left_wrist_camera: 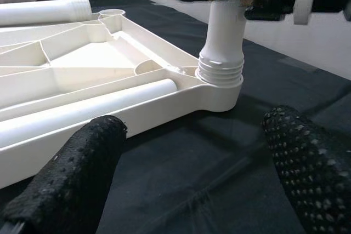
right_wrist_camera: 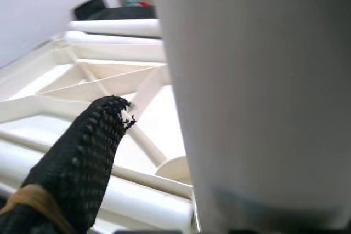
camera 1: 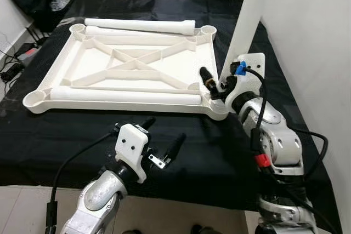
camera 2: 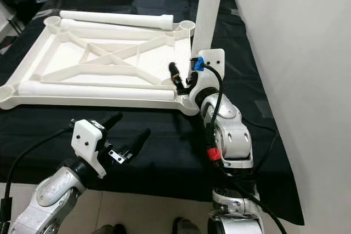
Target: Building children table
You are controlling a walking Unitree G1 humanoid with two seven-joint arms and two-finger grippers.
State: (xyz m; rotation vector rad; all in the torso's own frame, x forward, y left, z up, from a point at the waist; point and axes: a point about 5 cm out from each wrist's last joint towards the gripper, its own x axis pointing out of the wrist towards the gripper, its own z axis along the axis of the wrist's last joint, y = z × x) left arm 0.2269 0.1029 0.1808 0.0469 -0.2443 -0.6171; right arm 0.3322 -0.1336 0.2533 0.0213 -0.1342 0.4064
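- The white tabletop [camera 1: 131,64] lies upside down on the black-covered desk [camera 1: 285,97], ribbed underside up, so that its corner sockets face upward and can take the legs.
- One leg [camera 1: 249,12] stands upright in the socket at the tabletop's near right corner, well in from the desk's right edge; in the left wrist view its threaded end [left_wrist_camera: 220,69] sits in that socket, with some threads showing above the rim, so I judge it is not fully screwed home.
- The right gripper [camera 1: 219,83] is open around this leg low down, just above the socket, its fingers not pinching the leg, one black finger [right_wrist_camera: 82,157] standing clear of the leg's side. A low grip would probably keep the leg plumb while it is turned.
- The left gripper [camera 1: 162,138] hovers over the desk's near edge, just in front of the tabletop, its fingers [left_wrist_camera: 71,173] spread wide and holding nothing. It points toward the socket corner, likely ready to steady the tabletop.
- Three more legs wait on the tabletop: one lies along its near side, two along its far side, all kept within reach for the other sockets.
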